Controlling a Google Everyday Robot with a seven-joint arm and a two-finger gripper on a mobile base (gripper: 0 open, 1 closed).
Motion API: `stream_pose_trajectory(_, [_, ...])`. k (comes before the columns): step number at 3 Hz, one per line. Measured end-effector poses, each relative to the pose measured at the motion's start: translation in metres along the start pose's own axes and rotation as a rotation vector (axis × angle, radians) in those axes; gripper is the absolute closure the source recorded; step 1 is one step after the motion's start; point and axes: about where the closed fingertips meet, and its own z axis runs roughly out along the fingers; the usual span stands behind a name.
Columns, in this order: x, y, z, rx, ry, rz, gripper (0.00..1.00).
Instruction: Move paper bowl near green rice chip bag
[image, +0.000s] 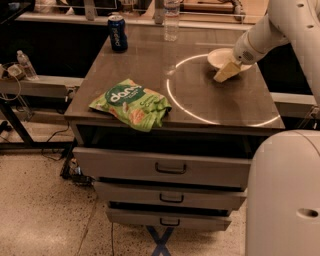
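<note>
The paper bowl (218, 56) is a small off-white bowl at the back right of the table top (200, 100). My gripper (225, 73) reaches in from the upper right on its white arm and sits at the bowl's near right rim, low over the table. The green rice chip bag (131, 102) lies flat at the table's front left edge, well to the left of the bowl and nearer the camera. The bowl's right part is hidden behind the gripper.
A blue drink can (117, 33) stands at the back left corner and a clear water bottle (171, 20) at the back middle. A bright ring of light lies on the table's right half. Drawers (170, 169) sit under the table. My white base (285, 195) fills the lower right.
</note>
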Motion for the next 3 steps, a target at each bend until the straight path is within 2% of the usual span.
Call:
stream_pose_trajectory(1, [0.007,0.001,0.002,-0.015,0.011,0.020,0.70])
stream_pose_trajectory(2, [-0.017,0.031,-0.033,-0.071,-0.061,-0.078,0.99])
stream_pose_trajectory(3, [-0.048,0.053,-0.093,-0.031,-0.158,-0.216,1.00])
